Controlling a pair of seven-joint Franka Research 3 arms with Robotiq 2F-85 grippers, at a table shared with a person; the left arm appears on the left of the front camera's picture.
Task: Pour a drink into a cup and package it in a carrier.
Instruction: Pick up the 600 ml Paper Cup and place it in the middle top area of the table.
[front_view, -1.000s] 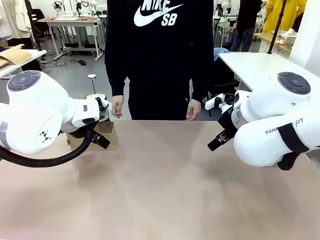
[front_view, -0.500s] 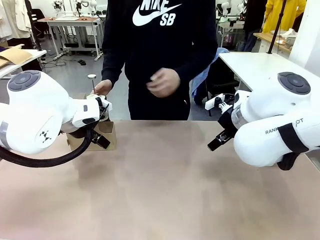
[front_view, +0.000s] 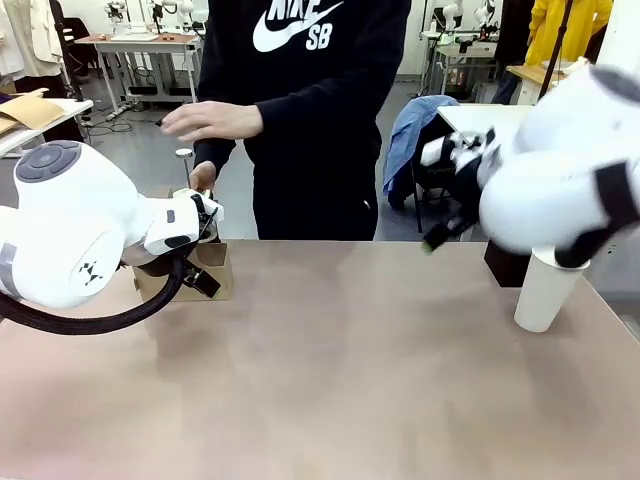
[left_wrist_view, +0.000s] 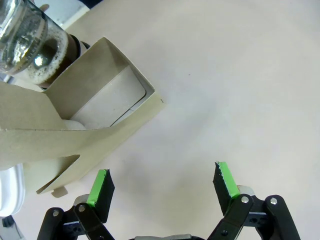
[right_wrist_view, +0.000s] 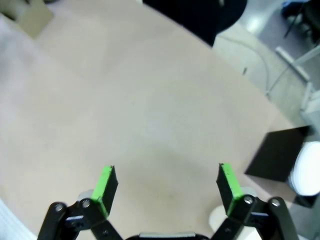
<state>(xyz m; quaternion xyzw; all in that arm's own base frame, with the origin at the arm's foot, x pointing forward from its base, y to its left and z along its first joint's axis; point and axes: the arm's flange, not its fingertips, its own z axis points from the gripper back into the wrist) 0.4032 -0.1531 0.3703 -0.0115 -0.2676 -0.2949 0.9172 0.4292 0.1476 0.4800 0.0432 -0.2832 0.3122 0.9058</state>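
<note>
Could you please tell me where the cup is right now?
In the front view, the cup stands on the table near its right edge, just beside the black box.

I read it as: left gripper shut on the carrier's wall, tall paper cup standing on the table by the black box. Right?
Not quite. The left wrist view shows the left gripper open, jaws apart over bare table beside the carrier, gripping nothing. The rest holds: the tall paper cup stands on the table by the black box.
</note>
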